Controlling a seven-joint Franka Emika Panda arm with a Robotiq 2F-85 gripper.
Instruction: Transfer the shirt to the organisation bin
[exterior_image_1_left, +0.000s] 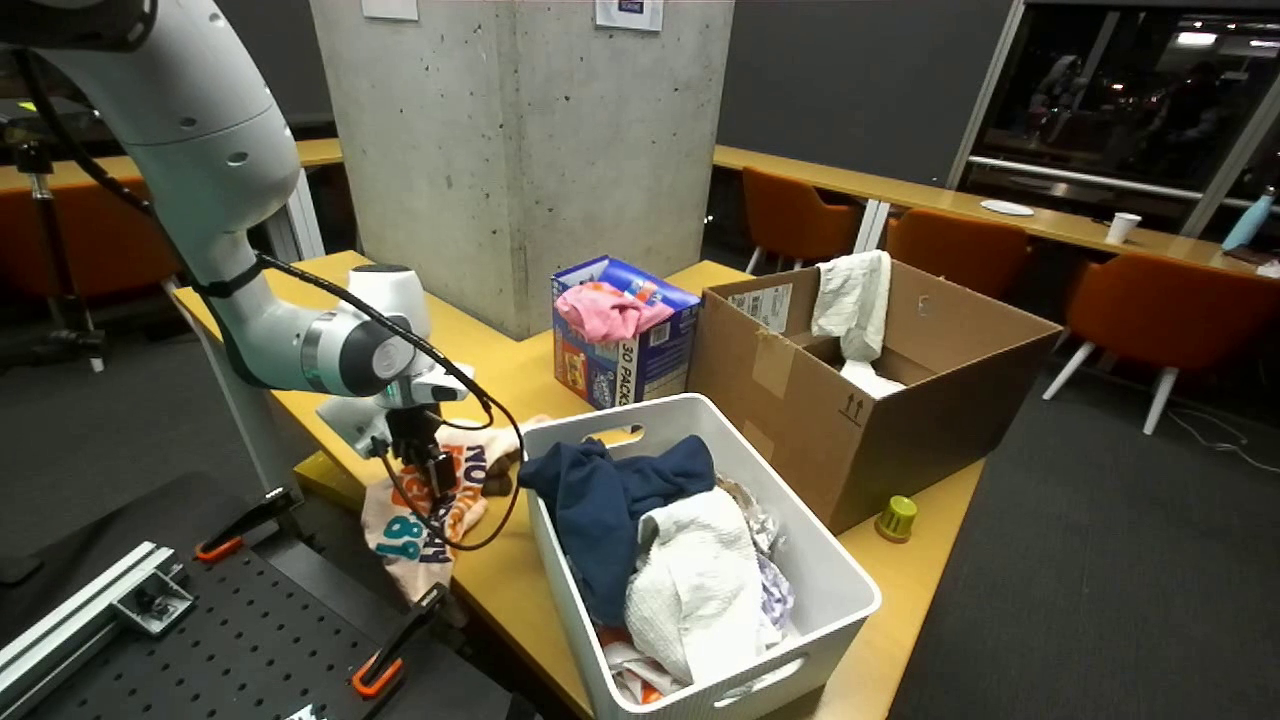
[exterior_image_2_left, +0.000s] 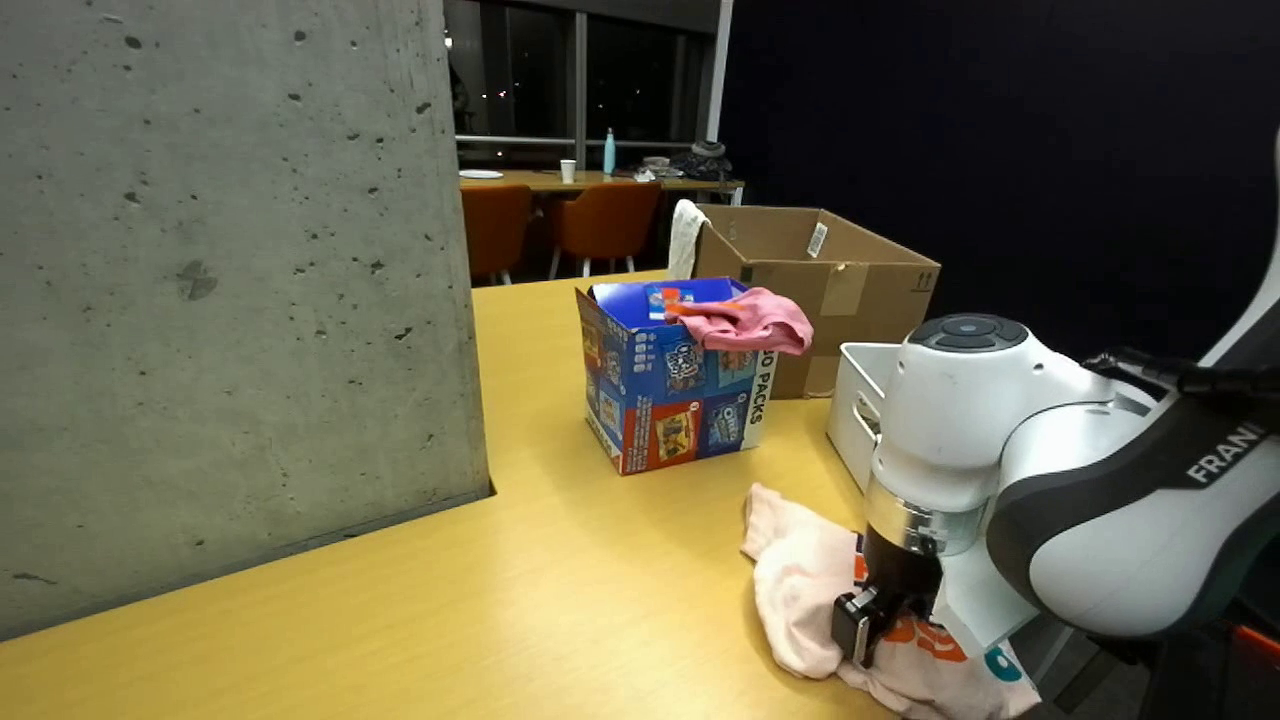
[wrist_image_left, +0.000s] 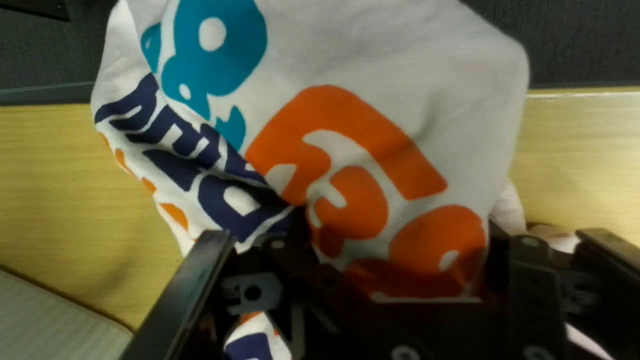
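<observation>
The shirt is pale pink-white with orange, navy and teal print. It lies crumpled at the table's edge in both exterior views (exterior_image_1_left: 400, 545) (exterior_image_2_left: 800, 580), partly hanging over. In the wrist view the shirt (wrist_image_left: 390, 65) fills the middle. My gripper (exterior_image_1_left: 436, 475) points down on the shirt; it also shows in an exterior view (exterior_image_2_left: 865, 635). In the wrist view the gripper (wrist_image_left: 405, 245) has its fingers wide apart, with cloth bulging between them. A white plastic bin (exterior_image_1_left: 800, 540) beside it holds navy, white and other cloths; its edge also shows in an exterior view (exterior_image_2_left: 843, 440).
A large cardboard box (exterior_image_1_left: 800, 440) with a white cloth (exterior_image_1_left: 852, 300) over its rim stands beside the bin. A blue snack box (exterior_image_2_left: 680, 400) carries a pink cloth (exterior_image_2_left: 750, 320). A green cup (exterior_image_1_left: 897, 518) and a concrete pillar (exterior_image_2_left: 230, 300) stand nearby.
</observation>
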